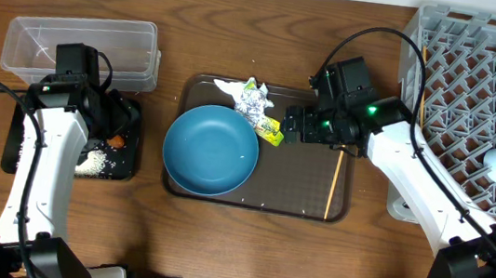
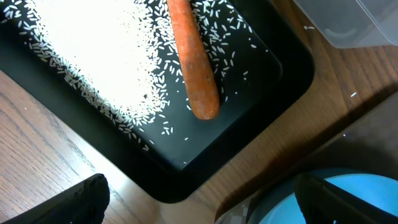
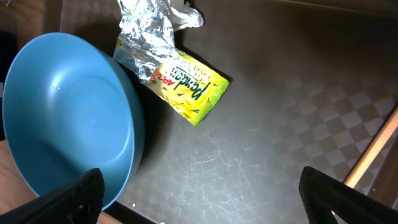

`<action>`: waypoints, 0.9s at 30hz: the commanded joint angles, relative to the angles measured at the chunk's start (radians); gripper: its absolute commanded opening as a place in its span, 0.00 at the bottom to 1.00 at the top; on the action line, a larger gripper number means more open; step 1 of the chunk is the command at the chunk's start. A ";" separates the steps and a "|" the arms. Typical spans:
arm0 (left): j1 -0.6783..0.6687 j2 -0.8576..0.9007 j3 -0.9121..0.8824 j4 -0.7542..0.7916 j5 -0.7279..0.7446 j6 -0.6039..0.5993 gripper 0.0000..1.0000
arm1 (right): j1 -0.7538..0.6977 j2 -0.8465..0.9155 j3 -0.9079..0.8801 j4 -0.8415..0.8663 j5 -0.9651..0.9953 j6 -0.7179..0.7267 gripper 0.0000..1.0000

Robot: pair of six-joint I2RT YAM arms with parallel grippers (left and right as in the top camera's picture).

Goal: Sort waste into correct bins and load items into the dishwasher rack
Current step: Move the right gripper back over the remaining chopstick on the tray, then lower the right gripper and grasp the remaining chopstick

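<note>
Dark brand lettering runs slantwise across the yellow-green wrapper [image 3: 186,84], with smaller red print beside it; both are too blurred to read with any certainty.

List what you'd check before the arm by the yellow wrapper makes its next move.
1. Right gripper open: ok.
2. Yellow-green wrapper in plain view ahead of it: ok.
3. Wrapper lying free: not ok, crumpled foil overlaps one end and the blue bowl sits close.
4. Chopstick out of the way: ok, off to one side on the brown tray.
5. Left gripper clear of the path: ok, open over the black tray.
</note>
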 commanded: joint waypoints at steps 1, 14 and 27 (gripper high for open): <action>0.004 -0.014 0.008 -0.006 -0.023 -0.008 0.98 | 0.017 -0.002 -0.002 -0.006 -0.056 0.011 0.99; 0.004 -0.014 0.008 -0.006 -0.023 -0.008 0.98 | 0.017 0.001 -0.013 -0.056 0.103 0.132 0.99; 0.004 -0.014 0.008 -0.006 -0.023 -0.008 0.98 | 0.012 0.064 -0.034 -0.048 0.233 0.143 0.99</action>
